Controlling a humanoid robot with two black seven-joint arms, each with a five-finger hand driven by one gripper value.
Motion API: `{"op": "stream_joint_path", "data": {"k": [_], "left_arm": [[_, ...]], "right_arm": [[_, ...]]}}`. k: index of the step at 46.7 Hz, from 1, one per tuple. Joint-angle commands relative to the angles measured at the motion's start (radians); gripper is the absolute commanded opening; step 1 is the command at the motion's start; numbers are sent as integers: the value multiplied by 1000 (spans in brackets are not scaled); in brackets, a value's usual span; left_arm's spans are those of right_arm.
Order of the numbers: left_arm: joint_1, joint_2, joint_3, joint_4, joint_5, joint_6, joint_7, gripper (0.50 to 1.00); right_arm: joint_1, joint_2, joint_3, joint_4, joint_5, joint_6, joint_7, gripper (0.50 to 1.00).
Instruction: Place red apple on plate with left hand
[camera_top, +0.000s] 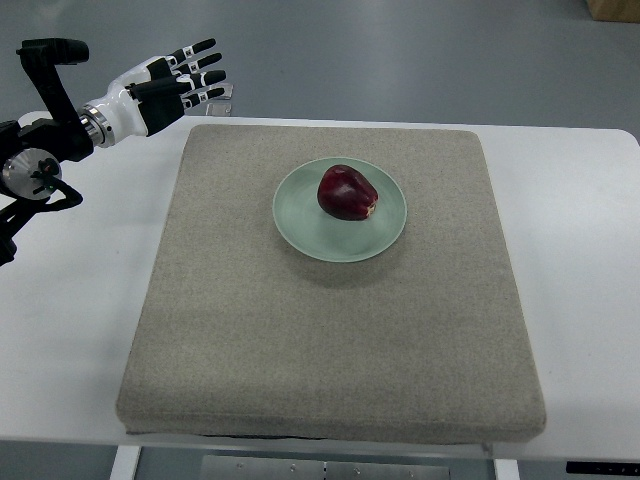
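Note:
A dark red apple (347, 192) lies on a pale green plate (300, 225), a little above the plate's middle. The plate rests on a grey fabric mat (330, 330). My left hand (190, 75) hovers at the upper left, beyond the mat's far left corner and well away from the apple. Its fingers are stretched out and hold nothing. The right hand does not show.
The mat covers most of a white table (70, 330). Bare white tabletop runs along the left and right sides. Grey floor lies beyond the table's far edge, with a brown box corner (612, 8) at the top right.

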Motion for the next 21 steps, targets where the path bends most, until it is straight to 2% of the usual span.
{"op": "stream_joint_path", "data": {"k": [1, 21], "left_arm": [[-1, -4, -1, 18, -35, -4, 38, 994], [-4, -10, -17, 18, -46, -4, 46, 994]], "right_arm": [[0, 0, -1, 3, 1, 8, 0, 930], [-6, 0, -4, 14, 1, 9, -3, 932]]}}
